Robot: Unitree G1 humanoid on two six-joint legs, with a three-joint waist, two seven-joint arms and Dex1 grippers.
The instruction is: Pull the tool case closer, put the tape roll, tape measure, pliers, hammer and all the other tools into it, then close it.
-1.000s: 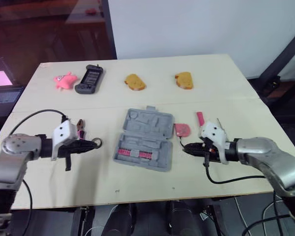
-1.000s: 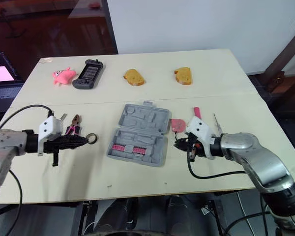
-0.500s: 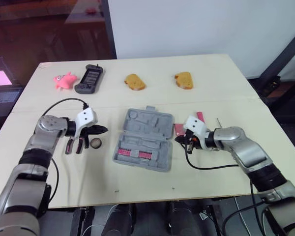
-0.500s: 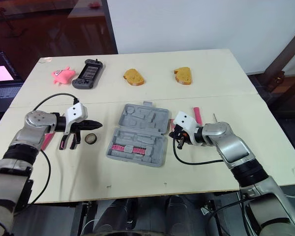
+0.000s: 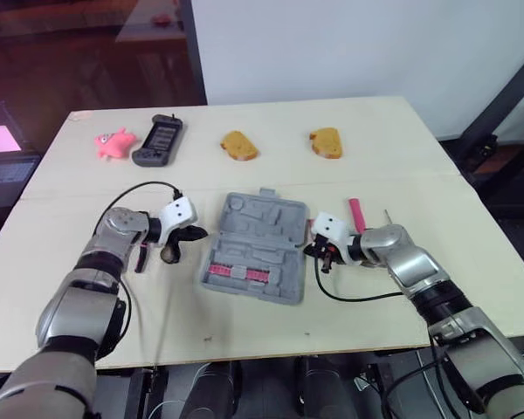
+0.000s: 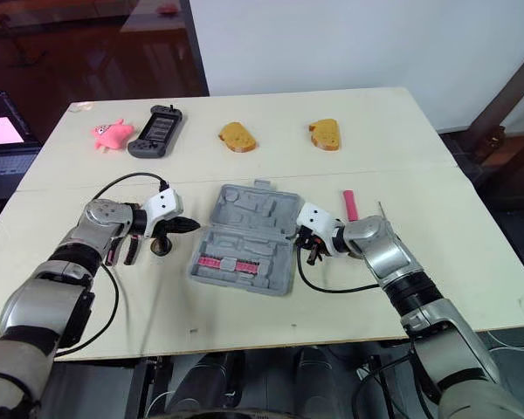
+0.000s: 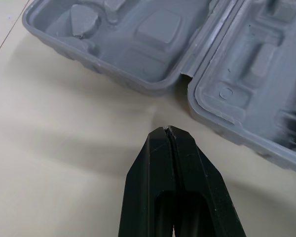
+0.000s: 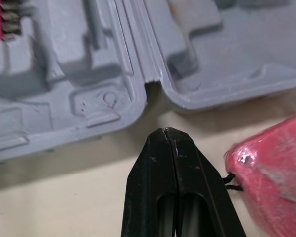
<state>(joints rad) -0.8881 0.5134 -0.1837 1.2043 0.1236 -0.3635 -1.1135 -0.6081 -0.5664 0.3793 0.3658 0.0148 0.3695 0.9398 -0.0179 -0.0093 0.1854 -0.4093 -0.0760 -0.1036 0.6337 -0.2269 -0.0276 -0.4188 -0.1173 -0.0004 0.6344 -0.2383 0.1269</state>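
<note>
Looking down on the table, you've got the grey tool case lying open and flat in the middle. Its lid half is on the far side, and the tray half on the near side carries a pink strip of bits. Your left gripper is pinched tight with nothing between the fingers. Its tip is aimed at the case's left edge, right where the hinge notch splits the two halves, and a sliver of bare table separates it from the plastic. Your right gripper mirrors that on the case's right edge: fingers pressed together, empty, pointing at the hinge notch, close but not touching. Just beside that right gripper sits the pink tape measure, its black cord right against the finger's side. Over on the left, the tape roll lies flat on the table just near of your left gripper. The pliers lie just left of the roll, partly under your left forearm. Right of the case you've got a pink-handled tool, and beside it a thin metal tool too small to name. Along the far side sit a pink plush toy, a dark handheld game console and two bread-shaped pieces, well apart from everything else.
</note>
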